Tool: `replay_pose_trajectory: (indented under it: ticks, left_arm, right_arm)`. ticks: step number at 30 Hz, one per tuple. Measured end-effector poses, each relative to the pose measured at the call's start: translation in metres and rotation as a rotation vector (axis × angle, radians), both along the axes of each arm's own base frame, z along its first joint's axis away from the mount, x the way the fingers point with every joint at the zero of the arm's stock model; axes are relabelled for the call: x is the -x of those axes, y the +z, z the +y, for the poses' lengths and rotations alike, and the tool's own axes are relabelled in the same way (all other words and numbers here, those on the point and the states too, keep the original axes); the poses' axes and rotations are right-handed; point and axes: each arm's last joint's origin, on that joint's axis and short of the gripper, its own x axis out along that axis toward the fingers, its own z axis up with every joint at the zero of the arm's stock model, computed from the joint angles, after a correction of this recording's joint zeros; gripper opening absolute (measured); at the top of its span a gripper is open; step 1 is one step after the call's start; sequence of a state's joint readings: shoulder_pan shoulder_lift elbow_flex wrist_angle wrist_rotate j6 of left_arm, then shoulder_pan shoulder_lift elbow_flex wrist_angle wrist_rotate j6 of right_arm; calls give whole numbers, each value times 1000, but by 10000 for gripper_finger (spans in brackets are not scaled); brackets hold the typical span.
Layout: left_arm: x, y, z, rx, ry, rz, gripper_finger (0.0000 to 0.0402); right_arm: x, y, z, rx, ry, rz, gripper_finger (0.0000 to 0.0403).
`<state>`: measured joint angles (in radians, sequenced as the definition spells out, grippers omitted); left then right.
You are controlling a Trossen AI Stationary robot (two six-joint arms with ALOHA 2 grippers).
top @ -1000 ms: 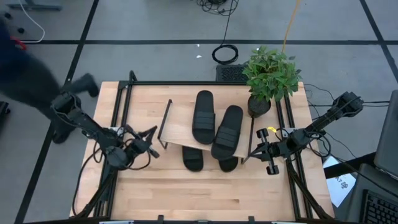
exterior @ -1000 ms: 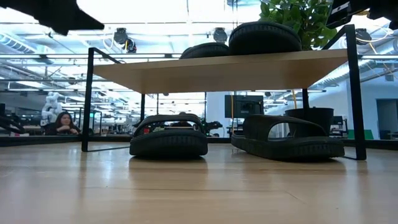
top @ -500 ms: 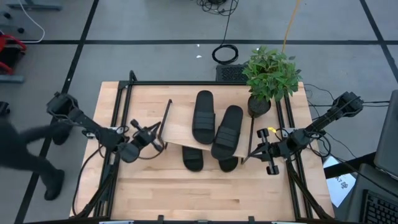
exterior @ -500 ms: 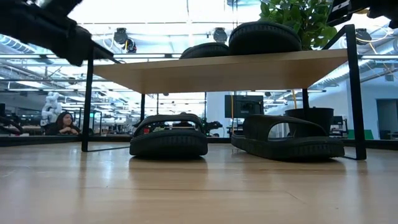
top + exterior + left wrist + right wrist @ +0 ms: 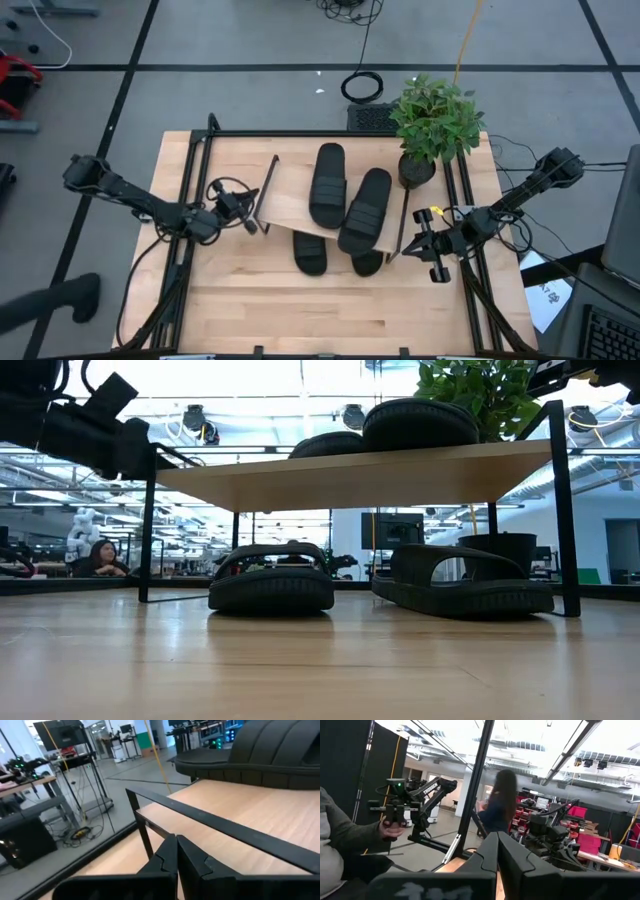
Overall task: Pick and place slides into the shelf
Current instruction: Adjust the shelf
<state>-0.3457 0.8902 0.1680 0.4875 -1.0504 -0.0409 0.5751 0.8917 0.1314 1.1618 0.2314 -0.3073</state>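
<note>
**Slides all on the shelf, both pincers empty**

Overhead: shelf [image 5: 290, 205] stands mid-desk [image 5: 300, 310], its light top board carrying two slides [image 5: 327, 187] side by side, long axes running away from the front edge, the right one tilted a little. Two more slides [image 5: 310, 255] lie beneath the board, only their near ends poking out. The left pincer [image 5: 243, 207] sits just beside the shelf's left end rail, fingers pressed together and holding nothing. The right pincer [image 5: 422, 243] hangs near the shelf's right end, also pressed together and empty. A potted plant [image 5: 432, 120] stands behind the shelf's right corner.

Low view: the lower pair rests flat on the desk under the board, one left of centre [image 5: 270, 588] and one to the right [image 5: 462, 586], well apart. The upper pair shows as dark humps above the board.

Left wrist: its fingers [image 5: 167, 857] meet tip to tip, facing the shelf's black end rail with a slide's sole on the board beyond.

Right wrist: fingers [image 5: 490, 852] together; people in the room beyond.

By my judgement the placing looks complete. Each slide lies inward from both arms; the left arm is nearer the top-left one.
</note>
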Motion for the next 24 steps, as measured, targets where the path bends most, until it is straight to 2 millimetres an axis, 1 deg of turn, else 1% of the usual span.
replay_pose_trajectory:
  ticks: [4,11,18,24]
  left_arm:
    - [0,-2,-1,19,-11,5,0]
    - [-2,-3,-8,72,-214,25,0]
    - [0,-3,-17,93,-295,20,0]
    - [2,-2,-28,120,-401,12,0]
  right_arm:
    - [0,0,0,1,-1,-1,0]
    - [0,0,0,-6,1,1,0]
    - [0,0,0,-1,-2,-1,0]
    - [0,0,0,-1,-2,-1,0]
